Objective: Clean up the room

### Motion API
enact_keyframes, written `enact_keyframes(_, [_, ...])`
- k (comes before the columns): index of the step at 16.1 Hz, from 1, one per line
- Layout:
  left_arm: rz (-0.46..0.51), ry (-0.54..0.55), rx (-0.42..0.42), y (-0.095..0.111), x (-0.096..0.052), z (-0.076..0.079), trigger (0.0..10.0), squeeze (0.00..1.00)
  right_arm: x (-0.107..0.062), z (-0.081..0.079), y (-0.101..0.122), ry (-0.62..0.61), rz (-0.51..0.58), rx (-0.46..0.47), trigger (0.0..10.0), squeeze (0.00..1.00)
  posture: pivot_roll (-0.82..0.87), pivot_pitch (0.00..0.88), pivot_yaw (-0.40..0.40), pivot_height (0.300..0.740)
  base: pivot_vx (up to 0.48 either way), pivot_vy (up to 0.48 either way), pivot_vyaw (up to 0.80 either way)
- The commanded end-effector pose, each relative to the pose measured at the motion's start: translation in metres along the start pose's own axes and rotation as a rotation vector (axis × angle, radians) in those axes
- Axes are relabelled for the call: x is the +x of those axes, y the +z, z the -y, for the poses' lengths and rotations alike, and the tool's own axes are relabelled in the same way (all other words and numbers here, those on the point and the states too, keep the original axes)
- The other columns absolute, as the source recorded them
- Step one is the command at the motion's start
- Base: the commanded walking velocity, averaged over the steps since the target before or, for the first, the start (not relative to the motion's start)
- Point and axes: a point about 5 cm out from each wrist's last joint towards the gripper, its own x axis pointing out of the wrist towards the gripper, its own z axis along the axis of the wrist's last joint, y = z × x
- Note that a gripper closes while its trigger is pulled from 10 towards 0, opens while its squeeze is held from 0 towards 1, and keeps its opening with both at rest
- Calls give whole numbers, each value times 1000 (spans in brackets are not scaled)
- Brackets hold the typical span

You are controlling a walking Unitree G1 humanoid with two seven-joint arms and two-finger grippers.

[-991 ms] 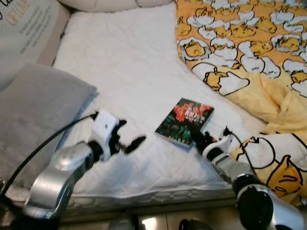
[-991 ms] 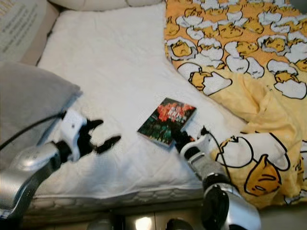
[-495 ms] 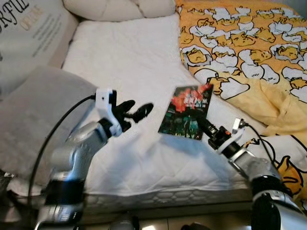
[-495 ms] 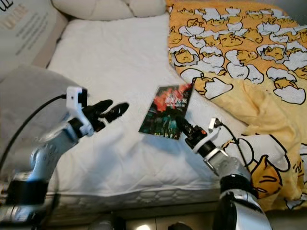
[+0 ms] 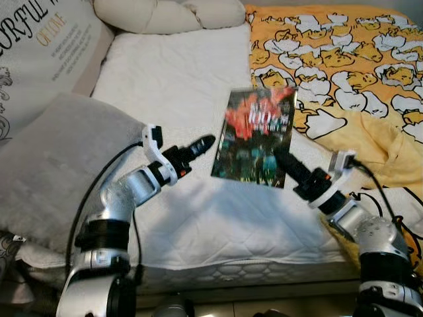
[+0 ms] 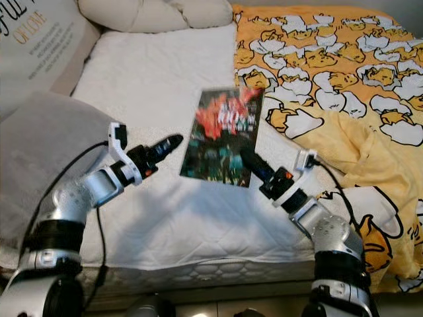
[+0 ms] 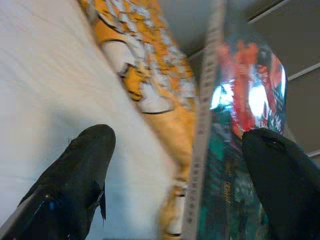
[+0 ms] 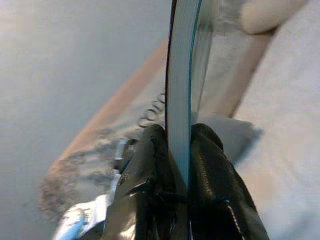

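Now the book [image 5: 255,137] hangs lifted above the white mattress [image 5: 198,218] near the bed's front edge, tilted nearly upright with its long axis pointing upward. The right gripper [image 5: 288,164] has its jaws pinching the book's right edge. The left gripper [image 5: 195,146], jaws spread, sits just beside the book's left edge, nearest for a handover. A yellow duvet [image 5: 357,72] covers the bed's right side.

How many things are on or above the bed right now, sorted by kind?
Books: 1, the book held up by the right end effector
Pillows: 3, grey pillow, lettered pillow, cream pillow
Blankets: 1, yellow blanket
Total: 5
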Motion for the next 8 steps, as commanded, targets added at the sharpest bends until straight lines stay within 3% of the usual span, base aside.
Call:
enact_keyframes(1, [-4,-41,-61,1,1,2,10000,1000,7,-12,5,84,12,-13,0,0,-16,0,60,740,0,0,0])
enact_keyframes(2, [-22,-58,-81,0,3,4,10000,1000,8,-15,5,90,4,-16,0,0,-16,0,59,740,0,0,0])
enact_keyframes(3, [-42,-96,-106,-2,5,7,10000,518,9,-16,3,88,-4,-15,0,0,-15,0,59,740,0,0,0])
enact_keyframes(4, [-50,-120,-111,-2,6,10,10000,122,10,-16,2,87,-9,-13,0,0,-14,0,58,740,0,0,0])
enact_keyframes(5, [-74,-143,-89,-5,7,14,3882,0,10,-15,-2,70,-28,-8,0,0,-13,0,58,740,0,0,0])
enact_keyframes(6, [-76,-142,-86,-5,7,14,3882,0,10,-15,-3,66,-32,-8,0,0,-13,0,58,740,0,0,0])
enact_keyframes(7, [-73,-178,-87,-4,6,16,0,0,10,-14,-5,49,-43,-5,0,0,-11,0,57,740,0,0,0])
enact_keyframes(8, [-77,-208,-54,-4,4,19,0,0,9,-13,-7,33,-54,-6,0,0,-10,0,57,740,0,0,0])
